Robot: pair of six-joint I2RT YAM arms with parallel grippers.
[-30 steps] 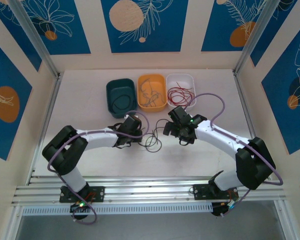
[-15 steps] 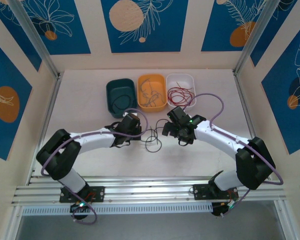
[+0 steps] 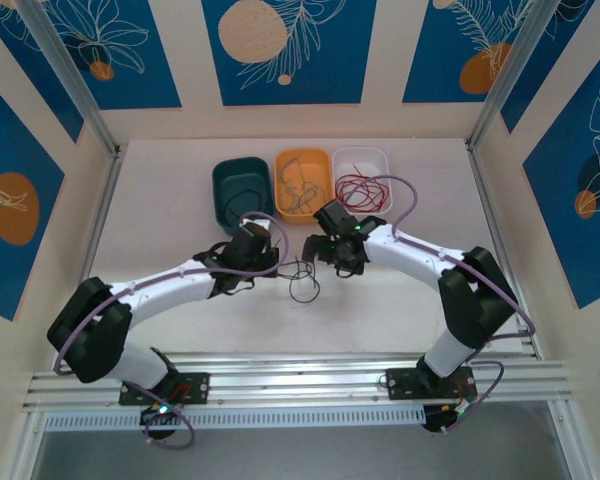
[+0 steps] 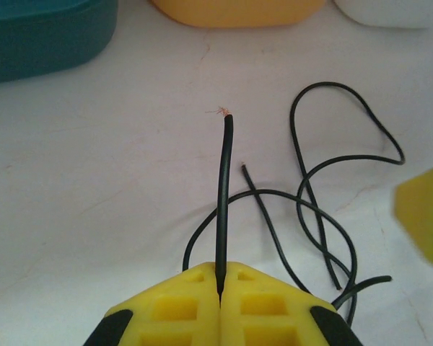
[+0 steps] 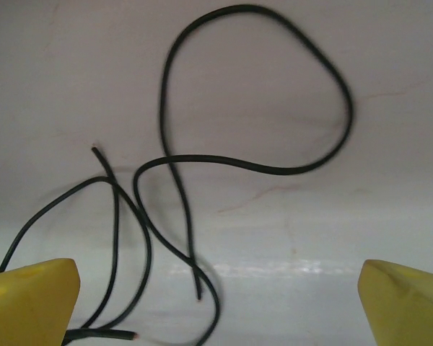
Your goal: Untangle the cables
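On the table [image 3: 160, 220], left jaws pinching black cable [image 4: 224, 194], right jaws spread wide.

Logged both arms stretched farther out: left gripper [image 4: 220, 275] up toward green tray [image 3: 230, 182], right gripper [image 5: 218, 295] leftward toward orange tray [image 3: 280, 165]; black cables [image 3: 302, 281] nudged slightly left.

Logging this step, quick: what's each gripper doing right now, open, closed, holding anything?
Left gripper: closed on a black cable.
Right gripper: open, jaws wide apart, holding nothing.
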